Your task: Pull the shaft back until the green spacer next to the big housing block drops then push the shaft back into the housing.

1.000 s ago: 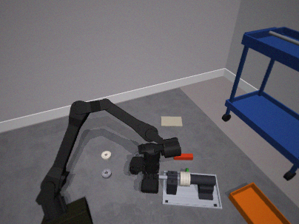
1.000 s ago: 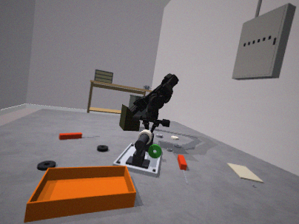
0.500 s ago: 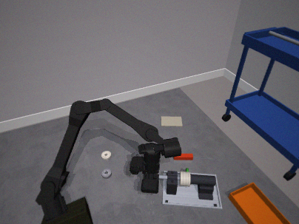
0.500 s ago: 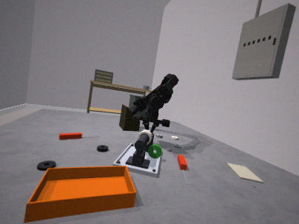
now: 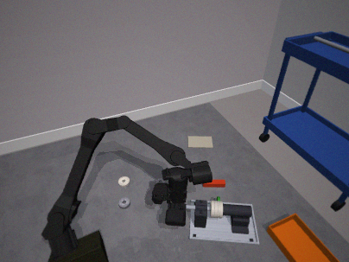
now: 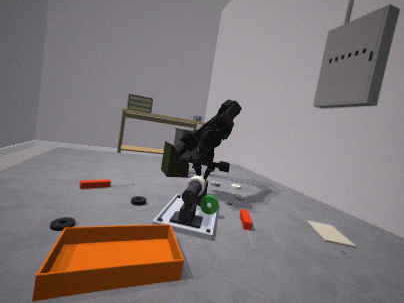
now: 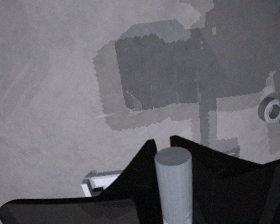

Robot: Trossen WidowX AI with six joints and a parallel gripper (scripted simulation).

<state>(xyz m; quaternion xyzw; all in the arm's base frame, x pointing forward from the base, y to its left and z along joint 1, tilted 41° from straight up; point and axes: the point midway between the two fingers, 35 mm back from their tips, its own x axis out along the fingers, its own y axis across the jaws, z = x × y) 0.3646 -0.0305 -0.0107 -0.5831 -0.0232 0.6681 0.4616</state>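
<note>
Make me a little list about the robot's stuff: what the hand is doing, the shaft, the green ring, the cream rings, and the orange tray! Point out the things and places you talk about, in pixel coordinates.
hand [image 5: 183, 207] [image 7: 163, 145]: shut on the shaft
shaft [image 5: 190, 207] [image 7: 175, 187]: gray, round, its end sticking up between the fingers in the wrist view
green ring [image 5: 218, 199] [image 6: 209, 201]: off the shaft, at the edge of the white base plate [image 5: 207, 237] [image 6: 204, 232]
cream rings [image 5: 217, 208] [image 6: 196, 185]: beside the black housing [image 5: 237, 210] [image 6: 191, 193]
orange tray [image 5: 282, 242] [image 6: 107, 274]: beside the base plate
</note>
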